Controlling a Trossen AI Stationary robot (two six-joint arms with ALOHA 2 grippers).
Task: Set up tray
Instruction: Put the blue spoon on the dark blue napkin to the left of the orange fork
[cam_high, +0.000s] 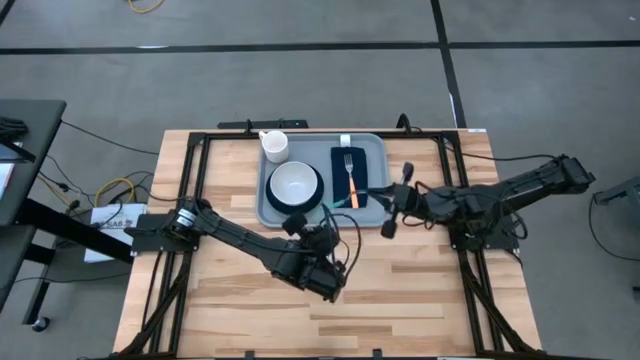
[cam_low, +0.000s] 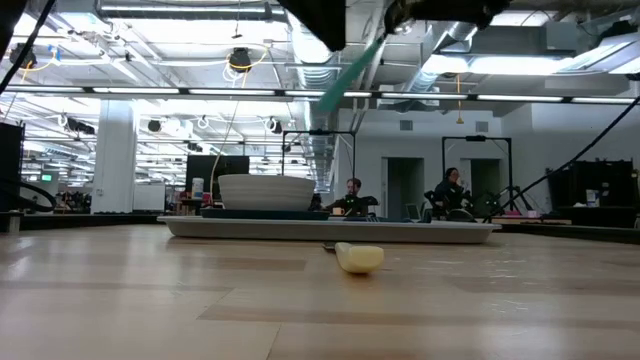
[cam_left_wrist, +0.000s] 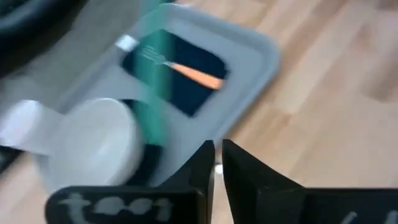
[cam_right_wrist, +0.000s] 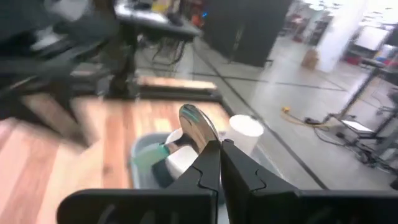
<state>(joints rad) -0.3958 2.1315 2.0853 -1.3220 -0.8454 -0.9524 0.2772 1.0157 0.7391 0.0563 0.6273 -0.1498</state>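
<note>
While the right gripper (cam_right_wrist: 219, 149) pinches a spoon (cam_right_wrist: 198, 127) at the tray's (cam_high: 272, 214) three o'clock, ready to place, the left gripper (cam_left_wrist: 217, 163) is empty at six.

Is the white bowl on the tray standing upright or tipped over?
Upright. The high view shows the white bowl with its round opening facing up, inside the tray. The low view shows its rim level.

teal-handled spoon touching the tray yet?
Apart. The low view shows the teal-handled spoon hanging high in the air, with a clear gap between its lower tip and the tray on the table.
</note>
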